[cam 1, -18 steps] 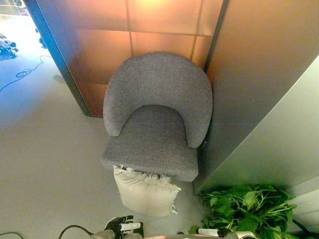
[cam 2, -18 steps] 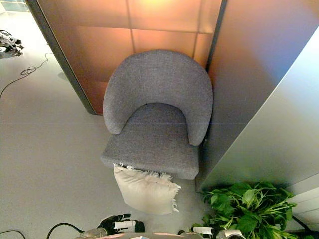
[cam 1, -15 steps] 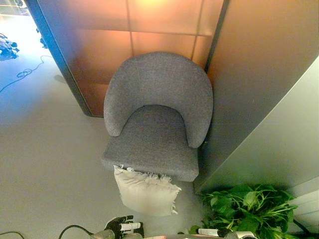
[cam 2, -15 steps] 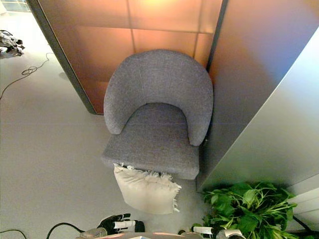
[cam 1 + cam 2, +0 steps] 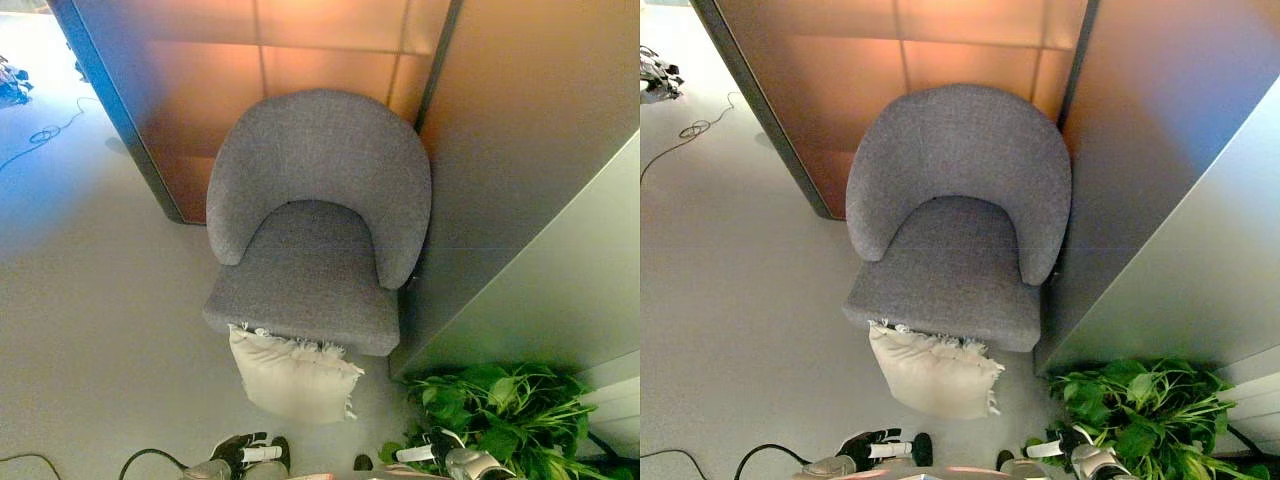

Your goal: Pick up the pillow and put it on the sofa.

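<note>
A cream pillow with a fringed top edge leans against the front of a grey round-backed armchair, standing on the floor. The chair's seat is bare. My left hand shows at the bottom edge, below the pillow and apart from it, its fingers spread and empty. My right hand shows at the bottom right, beside the plant's leaves, also apart from the pillow, fingers spread and empty.
A leafy green plant stands right of the pillow. An orange-lit panel wall is behind the chair and a grey wall runs along its right side. Open grey floor lies to the left.
The whole view has shifted: the chair and pillow sit a little higher in the picture. My right hand has come up slightly into view. The pillow has not moved.
</note>
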